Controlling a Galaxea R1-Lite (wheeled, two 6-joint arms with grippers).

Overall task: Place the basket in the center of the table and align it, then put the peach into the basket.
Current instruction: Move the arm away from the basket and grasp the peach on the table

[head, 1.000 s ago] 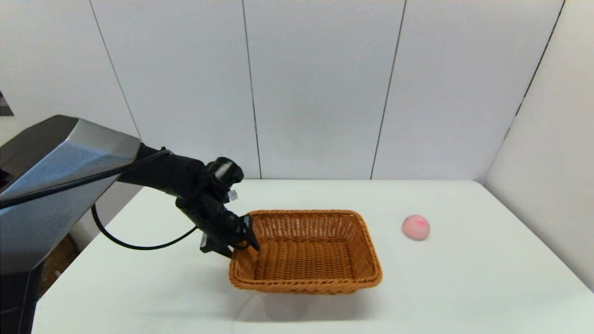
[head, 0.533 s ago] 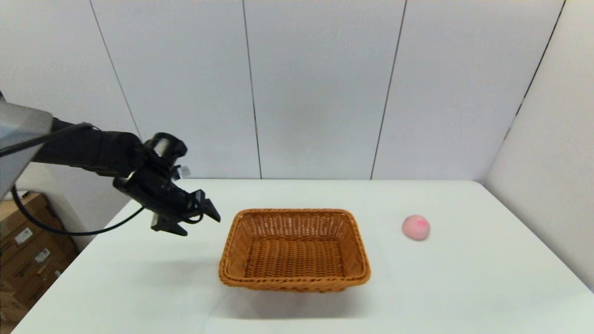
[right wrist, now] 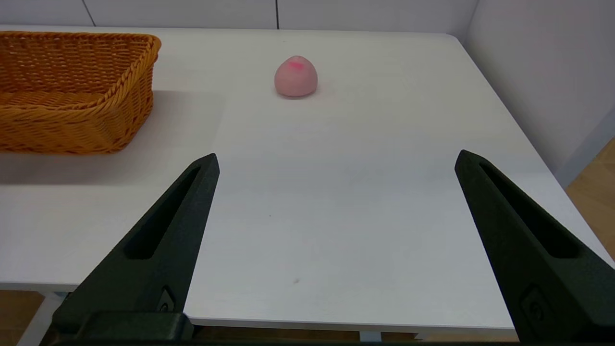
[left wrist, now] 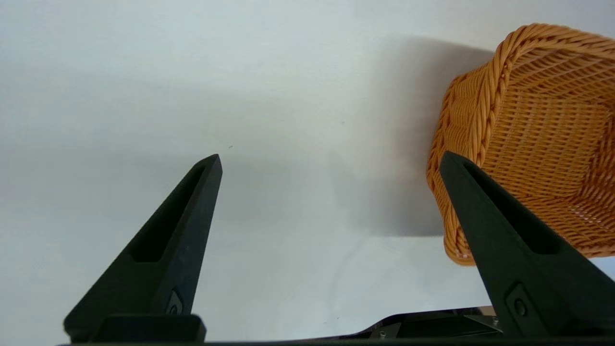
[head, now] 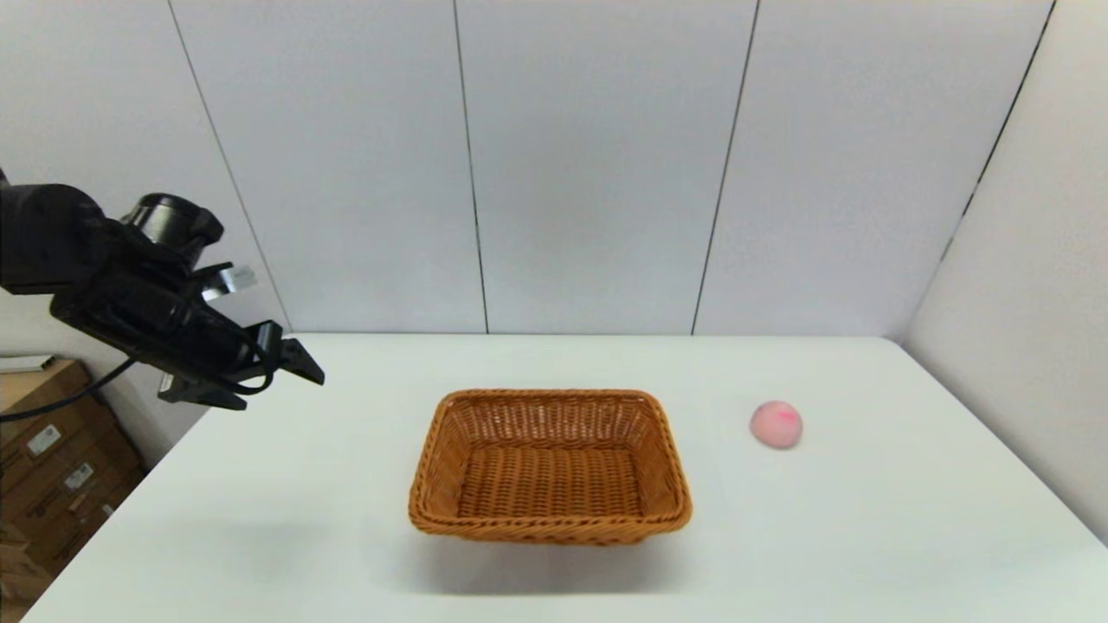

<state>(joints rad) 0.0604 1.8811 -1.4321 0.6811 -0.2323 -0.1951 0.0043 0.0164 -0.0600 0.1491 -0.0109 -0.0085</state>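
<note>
- Head view: the wicker basket (head: 550, 467) is seen standing squarely near the middle of the white worktop (head: 260, 519), with nothing inside it. The peach (head: 776, 424) is seen lying on the worktop to the basket's right, well apart from it. The left tool (head: 281, 368) is held open and empty above the worktop's left edge, well clear of the basket. The right arm is not shown here.
- Left wrist view: the left tool (left wrist: 331, 161) is shown with its fingers spread wide and nothing between them; the basket's braided corner (left wrist: 480, 91) is seen beyond one finger, untouched. If this arm were swung back across, the rim could be clipped and the alignment spoiled.
- Right wrist view: the right tool (right wrist: 336, 161) is held open and empty at the near edge of the worktop, with the peach (right wrist: 296, 77) ahead and the basket (right wrist: 72, 91) off to one side. The grasp is judged to be the weak point: a round fruit can be nudged and rolled away if one finger arrives first, or squeezed out if it is closed on off-centre. On the carry, the flared basket wall could be struck and the basket shifted if the fruit is brought in too low.
</note>
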